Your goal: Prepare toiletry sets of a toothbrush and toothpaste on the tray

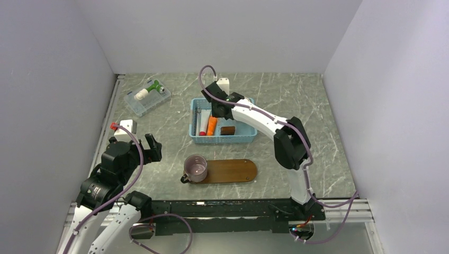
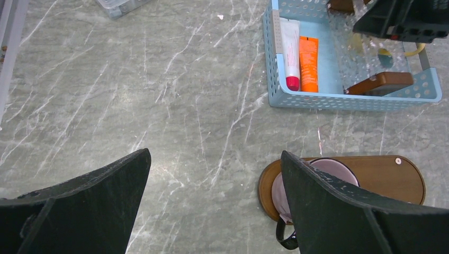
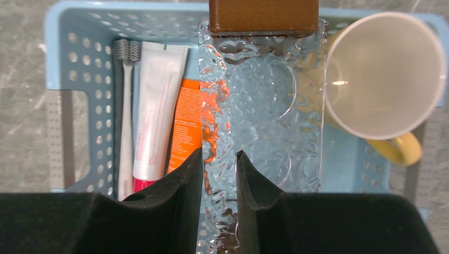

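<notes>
The orange toothpaste (image 3: 185, 121) lies in the light-blue basket (image 3: 58, 79) beside a white tube (image 3: 156, 106). Two pale toothbrushes (image 3: 125, 132) lie along the basket's left wall. My right gripper (image 3: 218, 153) is down in the basket (image 1: 249, 138), its fingers shut on the wall of a clear textured container (image 3: 265, 106) with a brown lid. The dark wooden tray (image 1: 233, 171) lies near the front with a pink mug (image 1: 196, 168) on its left end. My left gripper (image 2: 214, 152) hovers open and empty over bare table, left of the tray (image 2: 392, 174). The toothpaste (image 2: 308, 63) also shows in the left wrist view.
A white mug with a yellow handle (image 3: 381, 74) stands upright in the basket's right part. A brown block (image 1: 228, 130) sits at the basket's near wall. A clear plastic box (image 1: 147, 95) with a green and white item stands at the back left.
</notes>
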